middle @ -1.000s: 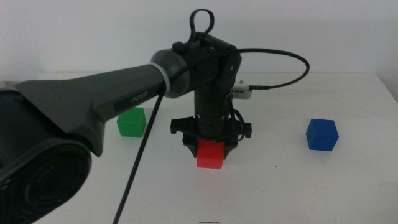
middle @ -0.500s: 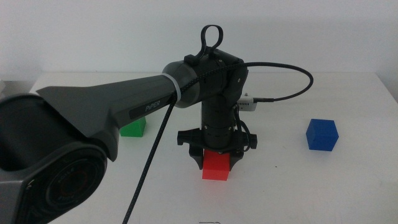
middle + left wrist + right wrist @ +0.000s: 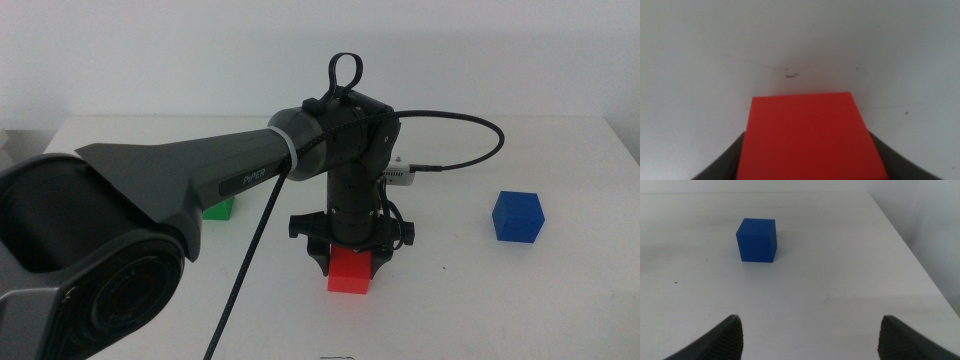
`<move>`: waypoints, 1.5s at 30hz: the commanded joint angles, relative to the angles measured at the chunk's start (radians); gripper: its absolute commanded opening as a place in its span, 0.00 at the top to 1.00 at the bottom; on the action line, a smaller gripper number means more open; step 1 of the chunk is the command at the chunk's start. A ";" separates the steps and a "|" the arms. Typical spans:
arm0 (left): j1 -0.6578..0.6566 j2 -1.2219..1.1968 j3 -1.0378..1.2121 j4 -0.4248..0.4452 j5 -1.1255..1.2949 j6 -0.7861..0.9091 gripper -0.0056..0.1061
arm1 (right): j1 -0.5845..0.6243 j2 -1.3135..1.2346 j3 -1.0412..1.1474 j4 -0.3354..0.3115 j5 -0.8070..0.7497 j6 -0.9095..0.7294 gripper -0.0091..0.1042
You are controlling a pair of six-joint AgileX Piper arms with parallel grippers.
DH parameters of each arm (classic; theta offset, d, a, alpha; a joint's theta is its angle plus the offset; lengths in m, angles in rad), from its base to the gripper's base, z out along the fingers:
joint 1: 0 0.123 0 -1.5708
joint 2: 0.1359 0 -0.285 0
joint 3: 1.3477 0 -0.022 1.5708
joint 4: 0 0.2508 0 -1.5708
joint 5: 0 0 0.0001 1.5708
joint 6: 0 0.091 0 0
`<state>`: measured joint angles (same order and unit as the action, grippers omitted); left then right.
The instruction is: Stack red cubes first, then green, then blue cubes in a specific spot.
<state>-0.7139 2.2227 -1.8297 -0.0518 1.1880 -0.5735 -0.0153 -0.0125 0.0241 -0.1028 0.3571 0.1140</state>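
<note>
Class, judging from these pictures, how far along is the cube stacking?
Nothing is stacked yet. In hand: the left gripper is shut on the red cube, low at the table's middle. Left: the green cube and blue cube sit apart on the table; the right gripper waits open.

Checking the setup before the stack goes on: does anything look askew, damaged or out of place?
Nothing stands out. The left gripper holds the small red cube squarely; the small blue cube sits flat on the white table.

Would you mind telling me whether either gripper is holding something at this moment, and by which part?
The left gripper holds the red cube by two opposite side faces. The right gripper is open and holds nothing; the blue cube sits beyond it.
</note>
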 commanded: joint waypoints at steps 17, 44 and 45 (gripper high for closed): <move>-0.008 -0.064 -0.029 -0.046 -0.023 -0.002 0.86 | 0.002 -0.015 -0.007 -0.016 -0.063 -0.008 0.29; 0.005 -0.117 -0.045 -0.045 0.029 0.001 0.11 | 0.002 -0.015 -0.007 -0.016 -0.063 -0.008 0.29; 0.006 -0.130 -0.052 -0.045 0.041 0.001 0.11 | 0.002 -0.015 -0.007 -0.016 -0.063 -0.008 0.29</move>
<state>-0.7150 2.1928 -1.8395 -0.0882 1.2091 -0.5735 -0.0153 -0.0125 0.0241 -0.1028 0.3571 0.1140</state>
